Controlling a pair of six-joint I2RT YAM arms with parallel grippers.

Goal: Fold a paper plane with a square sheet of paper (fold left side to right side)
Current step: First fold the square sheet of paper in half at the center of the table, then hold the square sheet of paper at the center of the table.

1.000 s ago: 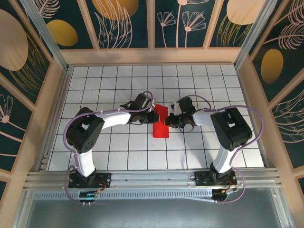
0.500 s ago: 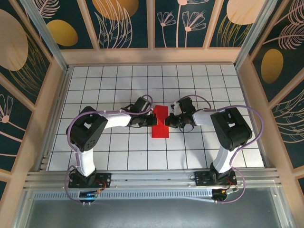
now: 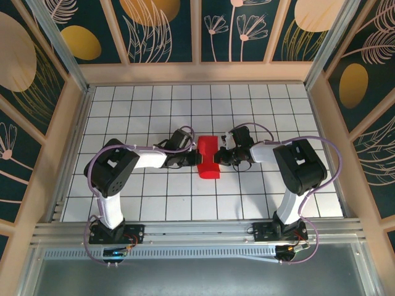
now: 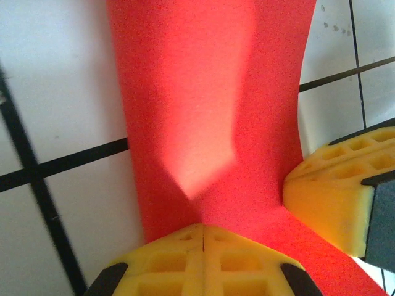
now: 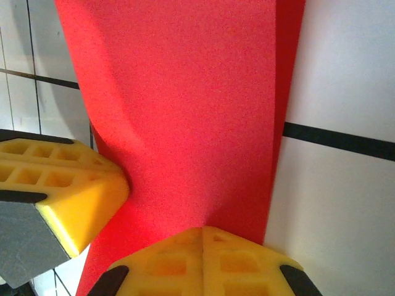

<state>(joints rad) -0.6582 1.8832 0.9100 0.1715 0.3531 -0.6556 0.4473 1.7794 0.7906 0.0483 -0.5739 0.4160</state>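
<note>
Red sheet of paper (image 3: 208,158) lies narrow and long at mid-table seen from above. The left gripper (image 3: 196,159) meets its left edge, the right gripper (image 3: 218,156) its right. Bare white tiled table (image 3: 154,105) runs all round, the walls (image 3: 73,117) well apart. At the left wrist, yellow fingertips (image 4: 166,265) are pressed together, pinching the paper's rim. At the right wrist, that pair likewise pinches the opposite rim.

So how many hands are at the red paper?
2: the left hand at the left edge of the red paper, the right hand at its right edge, both shut.
</note>
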